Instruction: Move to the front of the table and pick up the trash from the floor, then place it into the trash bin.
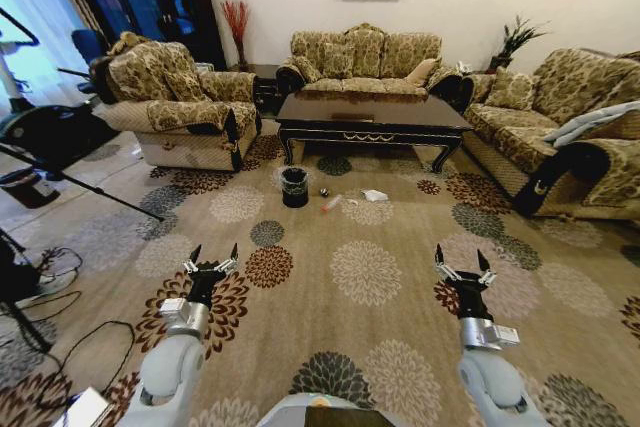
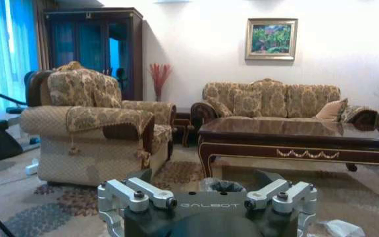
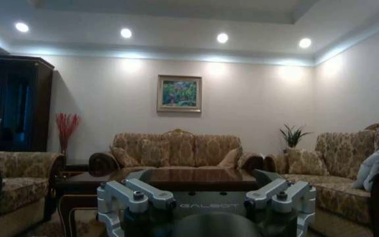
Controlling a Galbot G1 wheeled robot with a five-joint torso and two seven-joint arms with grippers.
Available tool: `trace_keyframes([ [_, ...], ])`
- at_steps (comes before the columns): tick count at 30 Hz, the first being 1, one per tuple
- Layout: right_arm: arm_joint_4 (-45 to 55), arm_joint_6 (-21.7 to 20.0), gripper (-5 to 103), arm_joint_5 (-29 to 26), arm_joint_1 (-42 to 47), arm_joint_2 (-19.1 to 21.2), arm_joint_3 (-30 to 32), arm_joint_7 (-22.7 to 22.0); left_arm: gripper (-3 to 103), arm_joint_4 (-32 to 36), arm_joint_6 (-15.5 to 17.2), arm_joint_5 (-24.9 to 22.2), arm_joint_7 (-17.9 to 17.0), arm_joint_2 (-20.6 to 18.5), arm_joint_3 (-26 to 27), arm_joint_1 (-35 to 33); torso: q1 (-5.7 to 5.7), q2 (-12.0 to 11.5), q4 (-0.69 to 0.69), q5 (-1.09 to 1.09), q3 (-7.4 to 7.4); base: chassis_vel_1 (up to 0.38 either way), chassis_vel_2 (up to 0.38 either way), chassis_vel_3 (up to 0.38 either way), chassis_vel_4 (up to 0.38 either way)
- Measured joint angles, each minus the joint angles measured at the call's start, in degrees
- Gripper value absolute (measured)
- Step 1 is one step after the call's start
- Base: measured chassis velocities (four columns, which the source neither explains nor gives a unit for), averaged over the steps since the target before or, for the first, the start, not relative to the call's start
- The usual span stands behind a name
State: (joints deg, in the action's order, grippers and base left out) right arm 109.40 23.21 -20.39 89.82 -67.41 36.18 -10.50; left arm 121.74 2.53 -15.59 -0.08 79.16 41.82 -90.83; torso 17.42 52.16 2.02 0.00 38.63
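Note:
The long dark glossy table [image 1: 370, 112] stands in front of the far sofa. On the carpet before it is the small black trash bin [image 1: 294, 187] with a clear liner. To the bin's right lies the trash: a dark ball [image 1: 324, 192], a clear bottle [image 1: 331, 204] and white crumpled paper [image 1: 375, 195]. My left gripper [image 1: 214, 257] and right gripper [image 1: 462, 262] hover open and empty above the carpet, well short of the trash. The left wrist view looks past the left gripper [image 2: 204, 174] at the bin [image 2: 221, 185], the table [image 2: 301, 143] and a paper scrap [image 2: 341, 228].
An armchair [image 1: 180, 107] stands left of the table and a sofa [image 1: 560, 127] to its right. Another sofa [image 1: 365, 62] sits behind it. A tripod and cables [image 1: 60, 247] lie at the left. Open flowered carpet [image 1: 365, 272] stretches between me and the trash.

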Motion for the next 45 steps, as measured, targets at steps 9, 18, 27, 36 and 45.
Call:
trace_keyframes([
  [9,3.2,-2.6,100,-4.2,2.2,3.6,0.0,0.8,100,1.6,0.5,-1.1,1.4,-1.0,1.7,-0.5,-1.08,-2.4,0.00,0.01,-1.34,0.000,0.000,0.000,0.000],
  [18,6.2,-3.8,100,-7.3,4.3,8.8,1.8,6.0,100,2.6,0.7,-1.9,2.7,-2.1,3.0,-0.6,-2.10,-4.8,0.00,0.01,-2.72,0.000,0.000,0.000,0.000],
  [27,9.8,-9.6,100,-8.0,6.2,10.1,5.8,7.0,100,3.2,0.9,-2.1,3.0,-2.5,3.7,-1.0,-3.11,-7.1,0.00,0.01,-4.02,0.000,0.000,0.000,0.000],
  [36,11.3,-14.0,100,-7.8,7.1,9.9,8.1,5.6,100,3.3,1.0,-2.0,3.2,-2.5,3.8,-1.0,-4.06,-9.4,0.00,0.01,-5.31,0.000,0.000,0.000,0.000],
  [45,11.0,-13.6,100,-7.6,6.6,9.2,7.7,4.1,100,3.0,0.9,-1.9,3.4,-2.4,3.5,-1.0,-4.84,-11.2,0.00,0.01,-6.41,0.000,0.000,0.000,0.000],
])
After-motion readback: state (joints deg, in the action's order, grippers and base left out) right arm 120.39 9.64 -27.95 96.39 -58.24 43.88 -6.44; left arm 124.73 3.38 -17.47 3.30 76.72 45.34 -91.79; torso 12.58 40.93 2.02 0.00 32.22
